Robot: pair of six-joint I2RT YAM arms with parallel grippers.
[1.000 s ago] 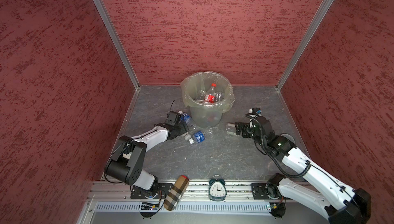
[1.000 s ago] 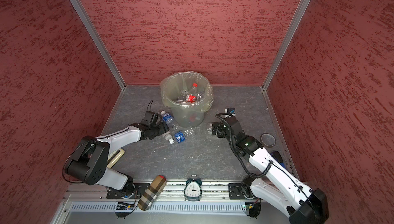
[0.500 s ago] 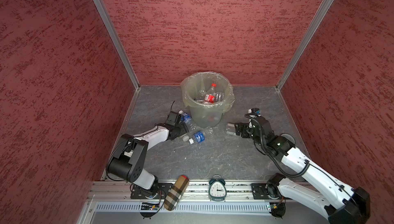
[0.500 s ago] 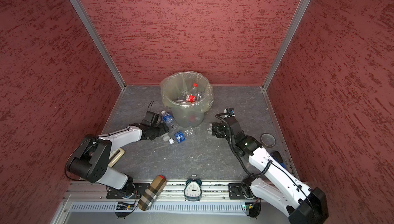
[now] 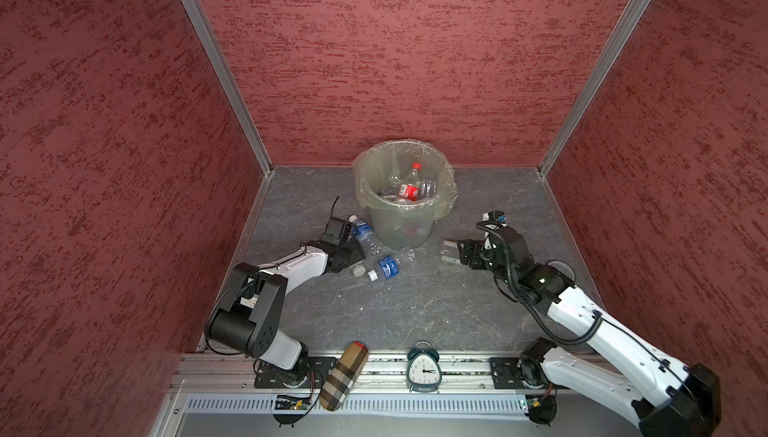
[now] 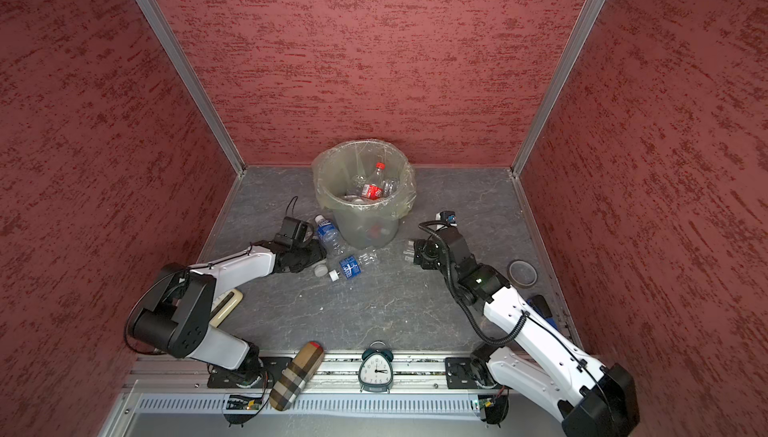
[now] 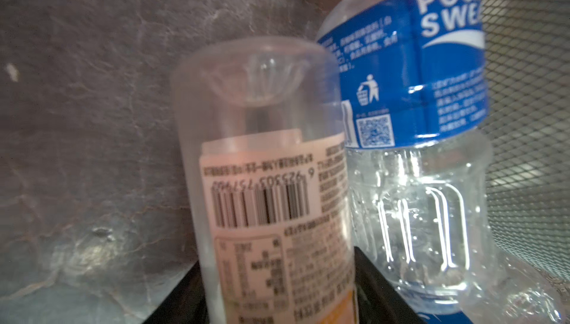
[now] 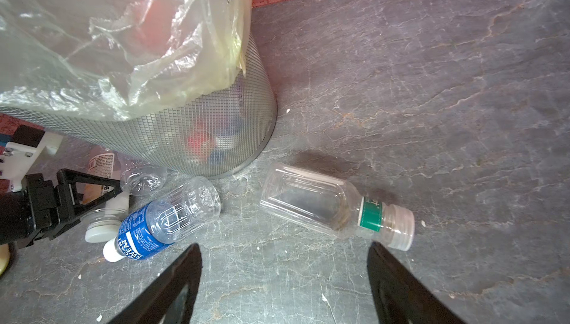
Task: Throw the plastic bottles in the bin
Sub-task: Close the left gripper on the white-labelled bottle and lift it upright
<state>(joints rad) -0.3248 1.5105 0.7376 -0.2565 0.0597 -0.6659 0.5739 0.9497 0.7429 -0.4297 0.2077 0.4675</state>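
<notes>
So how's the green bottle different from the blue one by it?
The blue bottle has a wide blue label and small white cap; the green bottle, a thin green neck band and wide pale cap. The first is round, the second squarer. Both are clear and lying down.

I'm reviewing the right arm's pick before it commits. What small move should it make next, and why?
Likely ease the right gripper forward and down until its jaws straddle the green-banded bottle. The jaws stand wide open, and the bottle lies on its side on the table just beyond the fingertips, untouched, next to the bin.
</notes>
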